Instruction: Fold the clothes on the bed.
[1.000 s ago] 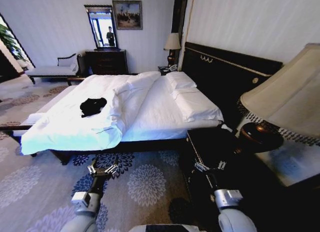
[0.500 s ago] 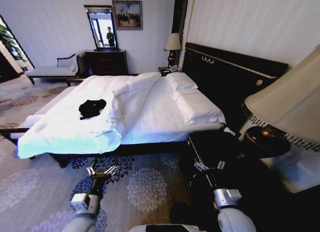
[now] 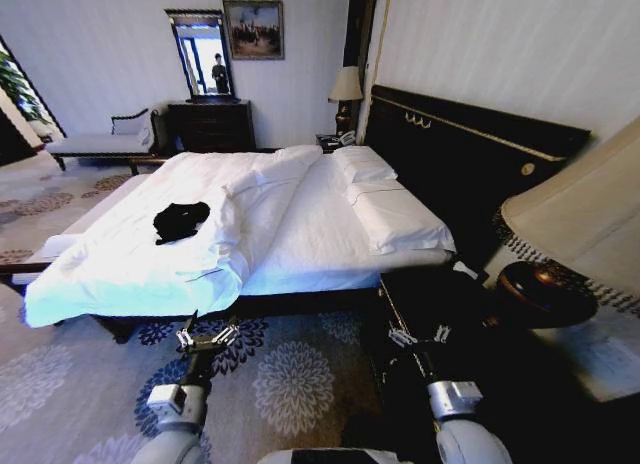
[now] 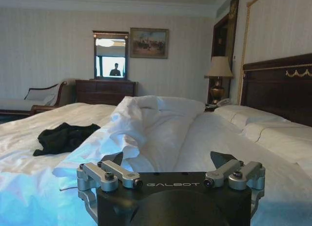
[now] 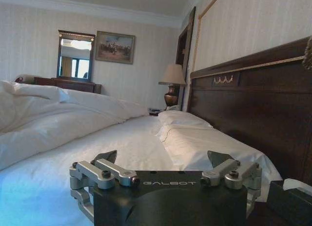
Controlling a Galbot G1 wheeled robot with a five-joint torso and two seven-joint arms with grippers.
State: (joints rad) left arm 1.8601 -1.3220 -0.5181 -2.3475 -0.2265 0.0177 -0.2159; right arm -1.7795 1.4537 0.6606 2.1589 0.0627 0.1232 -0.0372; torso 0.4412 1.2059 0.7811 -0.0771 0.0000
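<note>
Folding hasn't started yet: the black T-shirt [image 3: 181, 221] sits crumpled on the bed [image 3: 300, 234], well ahead and left of the left gripper [image 3: 205, 336], while the right gripper [image 3: 418, 335] hangs alongside, both with fingers spread, empty.

Dim room, bluish glare on duvet [image 3: 120, 284], warped edges

Both grippers are showing black bodies with white "GALBOT" lettering, silver linkage bars fastened by dark screws, and dark pointed fingertips. Beside the bed [image 3: 300, 234], the arms are wearing silver-grey wrist collars and white rounded shells.
</note>
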